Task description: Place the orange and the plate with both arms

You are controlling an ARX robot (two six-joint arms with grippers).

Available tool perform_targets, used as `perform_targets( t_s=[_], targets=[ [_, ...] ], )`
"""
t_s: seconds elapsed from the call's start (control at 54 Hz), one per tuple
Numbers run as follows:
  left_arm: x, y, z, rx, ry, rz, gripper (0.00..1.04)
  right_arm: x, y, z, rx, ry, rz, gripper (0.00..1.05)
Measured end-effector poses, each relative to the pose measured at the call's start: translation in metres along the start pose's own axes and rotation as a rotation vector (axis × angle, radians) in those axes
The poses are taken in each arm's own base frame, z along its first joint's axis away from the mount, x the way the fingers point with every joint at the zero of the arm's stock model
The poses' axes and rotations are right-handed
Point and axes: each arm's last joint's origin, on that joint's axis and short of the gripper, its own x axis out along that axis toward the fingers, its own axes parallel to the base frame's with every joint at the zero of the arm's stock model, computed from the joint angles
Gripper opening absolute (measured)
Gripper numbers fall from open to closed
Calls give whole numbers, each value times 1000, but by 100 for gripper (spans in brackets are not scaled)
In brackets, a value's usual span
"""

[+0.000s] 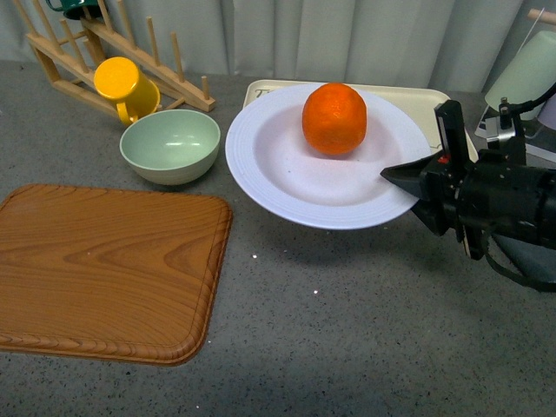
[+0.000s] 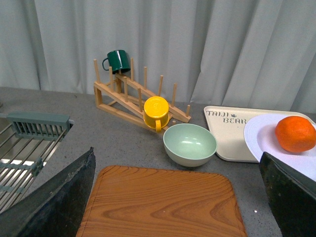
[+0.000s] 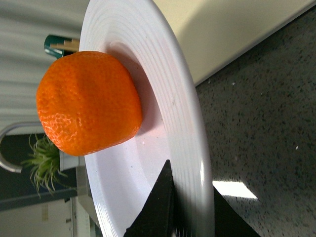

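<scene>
The white ridged plate is held above the grey counter, partly over the beige tray. The orange sits in it toward its far side. My right gripper is shut on the plate's right rim, one finger above and one below. In the right wrist view the orange rests in the plate and my fingers pinch the rim. My left gripper is open and empty over the wooden board; the plate and the orange show at the right edge of its view.
A wooden board lies front left. A pale green bowl stands behind it, left of the plate. A yellow mug leans on a wooden rack at back left. A beige tray lies behind the plate. A sink rack is far left.
</scene>
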Motion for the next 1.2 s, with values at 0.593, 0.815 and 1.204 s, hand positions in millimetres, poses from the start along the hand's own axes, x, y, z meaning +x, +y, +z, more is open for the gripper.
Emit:
perform_targets(
  t_s=[0.593,0.815,1.204],
  targets=[
    [0,0,0,0,0,0,98,99,25,9,165,-263,-87,4],
    [0,0,0,0,0,0,98,117,20,17,186,-353,-168,4],
    [0,0,0,0,0,0,98,128,17,26,184,-365,-238,17]
  ],
)
